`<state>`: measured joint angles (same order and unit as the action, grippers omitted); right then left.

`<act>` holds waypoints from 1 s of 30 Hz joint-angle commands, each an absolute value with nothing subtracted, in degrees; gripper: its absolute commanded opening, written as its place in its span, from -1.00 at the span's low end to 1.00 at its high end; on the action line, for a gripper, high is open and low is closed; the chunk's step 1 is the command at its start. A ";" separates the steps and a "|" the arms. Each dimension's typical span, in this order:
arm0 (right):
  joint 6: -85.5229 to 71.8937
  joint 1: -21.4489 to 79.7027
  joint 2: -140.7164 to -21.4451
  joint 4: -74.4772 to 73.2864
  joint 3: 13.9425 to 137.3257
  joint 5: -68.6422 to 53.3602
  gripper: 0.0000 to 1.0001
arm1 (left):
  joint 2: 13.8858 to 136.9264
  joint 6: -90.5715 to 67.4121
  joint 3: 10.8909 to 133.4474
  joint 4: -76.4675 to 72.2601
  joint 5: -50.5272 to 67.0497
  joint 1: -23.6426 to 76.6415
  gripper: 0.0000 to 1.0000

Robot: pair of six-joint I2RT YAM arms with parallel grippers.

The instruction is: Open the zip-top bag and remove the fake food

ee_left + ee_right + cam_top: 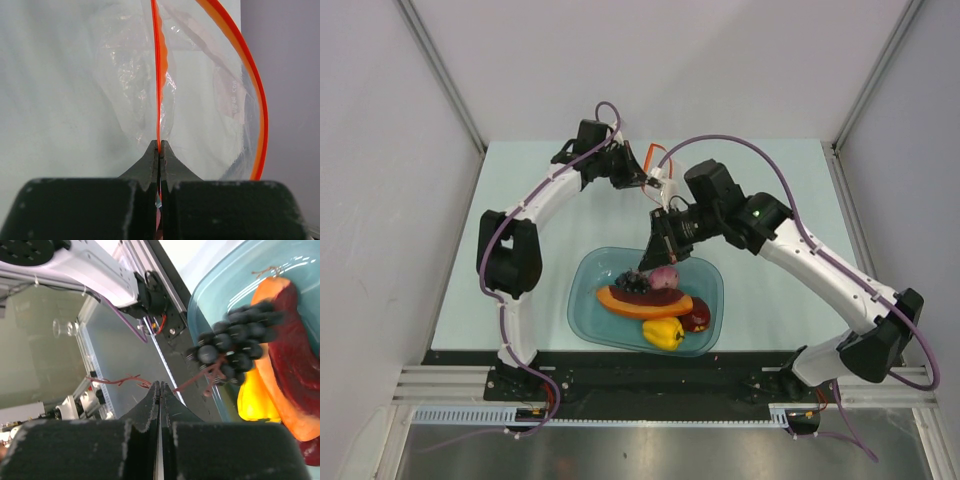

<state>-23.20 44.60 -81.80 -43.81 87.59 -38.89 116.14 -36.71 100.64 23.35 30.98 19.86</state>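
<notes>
The see-through teal plastic tub [578, 312] holds a pink toy onion [666, 277], a long orange-and-maroon slice [642, 302], a yellow toy pepper [663, 333] and a dark red toy apple [697, 320]. Behind the tub, the small clear crinkly bag [200, 90] is held up, mouth open. The left gripper [159, 149] pinches its orange zip strip [159, 75]. The right gripper [160, 386] is squeezed shut on the stem of a dark berry cluster above the tub's back edge. Bare pale green table [520, 200] lies on both sides of the tub, with grey walls [620, 60] around

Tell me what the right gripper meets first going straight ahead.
Probably the black strip just past the teal tub's rim; the berry cluster hangs beside that line. Depth is unclear.
</notes>
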 commanded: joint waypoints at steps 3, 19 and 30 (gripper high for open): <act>-20.74 46.23 -82.88 -40.87 86.92 -40.43 -1.00 | 113.20 -34.89 101.43 23.03 30.24 19.78 -1.00; -18.90 50.62 -91.40 -38.41 86.49 -41.92 -1.00 | 111.71 -34.80 99.06 22.41 30.15 19.78 -1.00; -19.69 51.94 -100.36 -31.90 89.03 -43.95 -1.00 | 111.27 -34.10 99.05 23.03 30.15 19.34 -1.00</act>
<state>-19.86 51.22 -98.02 -36.29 86.15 -42.11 115.28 -35.73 99.09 23.46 30.17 19.81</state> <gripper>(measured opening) 0.009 0.005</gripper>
